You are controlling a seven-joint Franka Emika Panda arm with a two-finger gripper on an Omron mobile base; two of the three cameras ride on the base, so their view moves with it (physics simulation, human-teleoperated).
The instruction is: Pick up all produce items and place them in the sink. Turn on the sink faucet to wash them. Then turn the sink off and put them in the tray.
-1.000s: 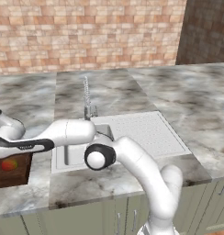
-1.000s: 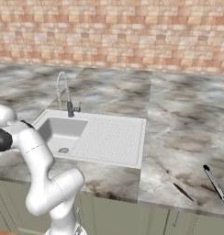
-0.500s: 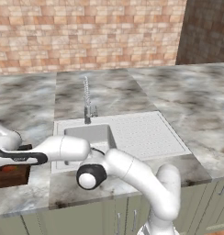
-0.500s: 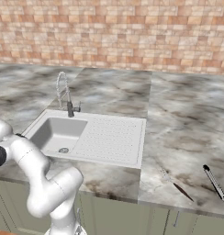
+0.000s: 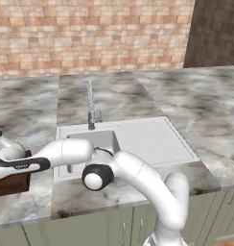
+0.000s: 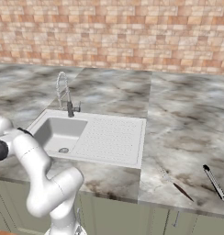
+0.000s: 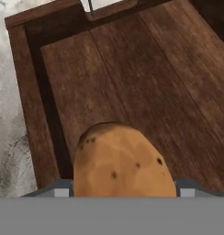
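In the left base view, the white arm reaches left across the white sink [image 5: 138,144] with its square basin and dotted draining board. The slim chrome faucet [image 5: 90,103] stands behind the basin. The dark wooden tray [image 5: 13,182] lies at the left edge on the marble counter [image 5: 195,110].

In the right base view, two thin dark utensils [image 6: 214,183] lie on the counter at the right.

In the hand view, the gripper [image 7: 123,189] holds the brown potato [image 7: 120,163], speckled and oval, pinched between its fingers over the tray's plank floor.
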